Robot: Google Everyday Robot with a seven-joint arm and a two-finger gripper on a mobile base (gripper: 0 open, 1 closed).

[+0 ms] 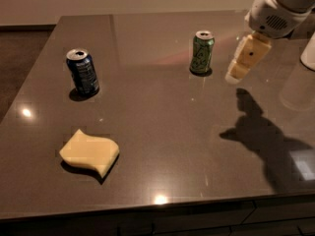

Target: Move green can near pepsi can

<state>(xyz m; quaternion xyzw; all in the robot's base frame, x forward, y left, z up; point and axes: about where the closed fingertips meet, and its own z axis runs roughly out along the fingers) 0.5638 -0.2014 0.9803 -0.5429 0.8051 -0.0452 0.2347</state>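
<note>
The green can (202,52) stands upright on the dark table (162,132), toward the back right, with pale markings and a silver top. The pepsi can (82,72), dark blue with a silver top, stands upright at the left, far from the green can. My gripper (238,69) hangs from the white arm at the upper right, with its cream-coloured fingers (244,57) pointing down and left. It is just right of the green can, well above the can's height, apart from it and holding nothing.
A yellow sponge (90,152) lies on the table at the front left. The gripper's shadow (256,127) falls on the table at the right. The table's front edge runs along the bottom of the view.
</note>
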